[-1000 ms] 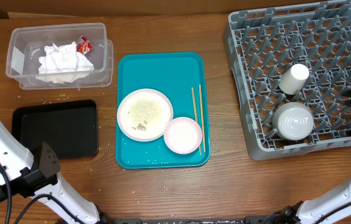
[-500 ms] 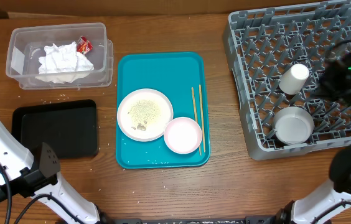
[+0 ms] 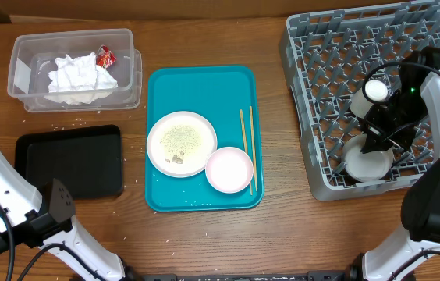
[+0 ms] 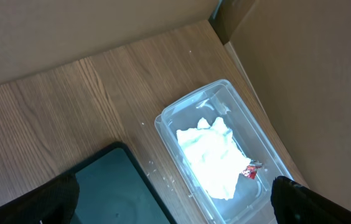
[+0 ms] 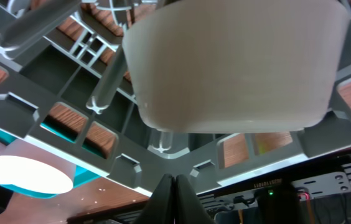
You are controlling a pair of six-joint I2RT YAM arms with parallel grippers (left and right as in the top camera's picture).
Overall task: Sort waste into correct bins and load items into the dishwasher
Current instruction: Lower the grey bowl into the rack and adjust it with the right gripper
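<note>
Bowl (image 3: 364, 164) is lying smooth and greyish-white in the rack (image 3: 321, 70). Right gripper (image 5: 174, 186) is hanging closed and empty by it; left gripper (image 4: 175, 202) is gaping open.

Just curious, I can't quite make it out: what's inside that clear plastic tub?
The clear tub holds a crumpled white tissue and a small red wrapper next to it. Whatever lies beneath the tissue is covered, so it cannot be seen.

We see a teal serving tray (image 3: 196, 90) lying flat at the centre of a wooden table (image 3: 204, 242), with a pair of pale wooden chopsticks (image 3: 246, 148) laid side by side along its right half. Brown cardboard (image 4: 70, 25) lines the table's far edge.
</note>
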